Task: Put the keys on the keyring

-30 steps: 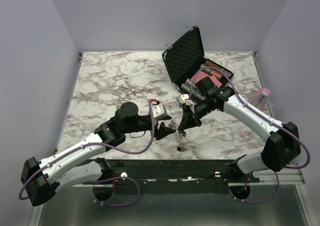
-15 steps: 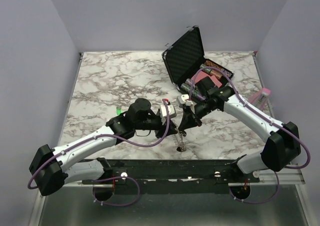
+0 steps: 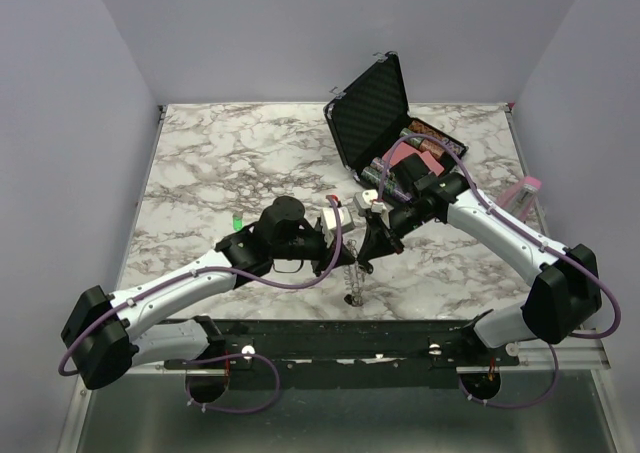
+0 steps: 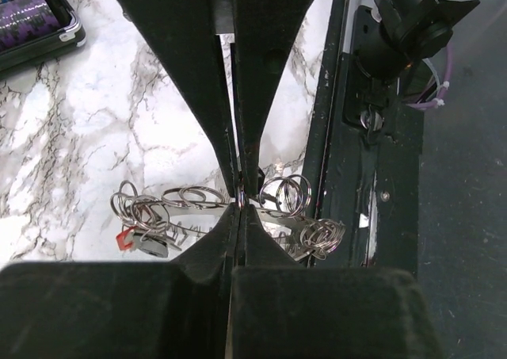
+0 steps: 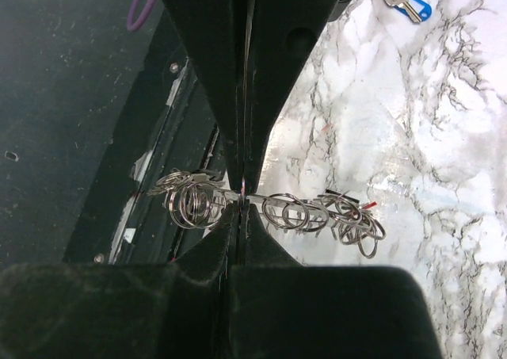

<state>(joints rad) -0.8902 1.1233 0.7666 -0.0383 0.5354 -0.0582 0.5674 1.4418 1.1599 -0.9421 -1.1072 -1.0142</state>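
Well, left tool point(image 4: 240, 204) and right tool point(image 5: 242, 191) each pinch the keyring point(image 4: 194, 194) (red-headed key point(image 4: 127, 238) near one end); any tug apart could slip the thin links free.

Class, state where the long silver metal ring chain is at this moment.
Top view: the silver ring chain hangs near the marble table's front edge, centre, gripped by the left gripper and right gripper.
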